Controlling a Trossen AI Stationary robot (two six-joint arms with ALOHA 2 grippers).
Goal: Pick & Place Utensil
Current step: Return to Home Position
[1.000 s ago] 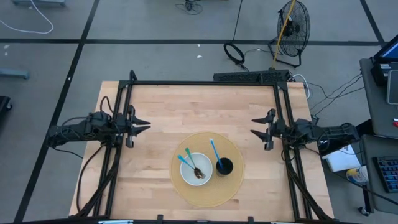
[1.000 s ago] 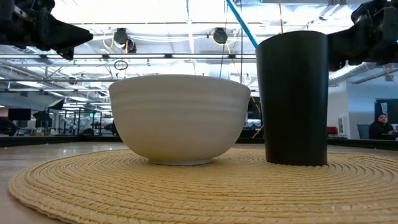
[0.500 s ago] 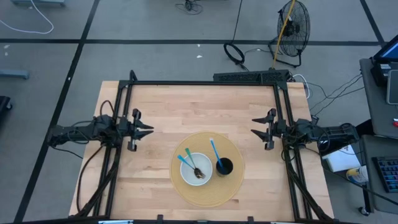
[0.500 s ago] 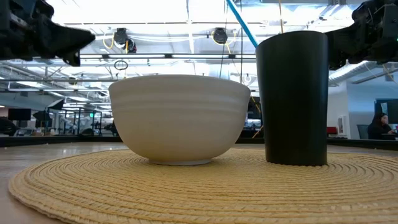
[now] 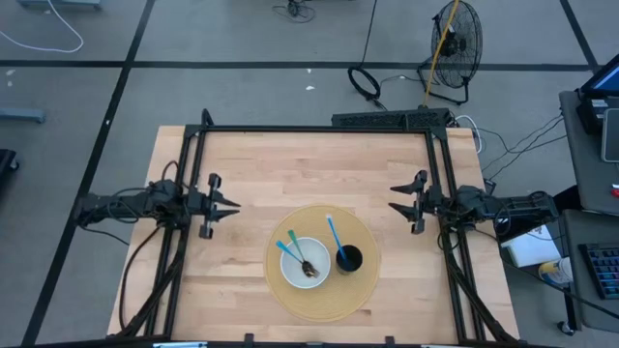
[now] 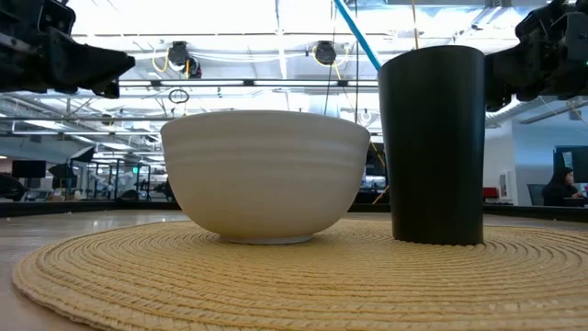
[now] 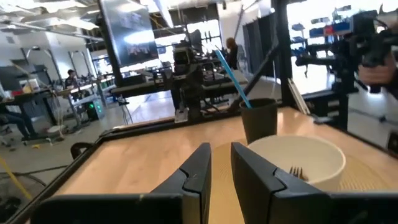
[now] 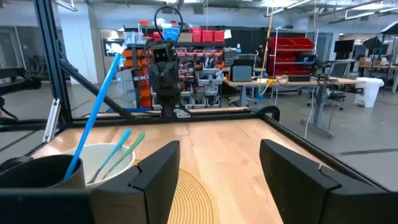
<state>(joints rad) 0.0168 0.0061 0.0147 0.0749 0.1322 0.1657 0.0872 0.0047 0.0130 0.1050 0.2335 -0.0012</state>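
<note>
While both arms are waiting off the woven mat [image 5: 324, 290], the utensils [image 5: 293, 255] are lying slanted in the white bowl [image 5: 306, 272], roughly equidistant from the narrowly parted left gripper [image 5: 230, 207] and the wider-spread right gripper [image 5: 394, 199].

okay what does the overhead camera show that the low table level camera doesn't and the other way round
Only the high view shows inside the white bowl: a fork and blue- and green-handled utensils. Only the low view shows the bowl's outer wall, the black cup's full height, and a seated person in the room behind. Both show bowl, cup, mat, the left and right grippers and the blue utensil standing in the cup.
</note>
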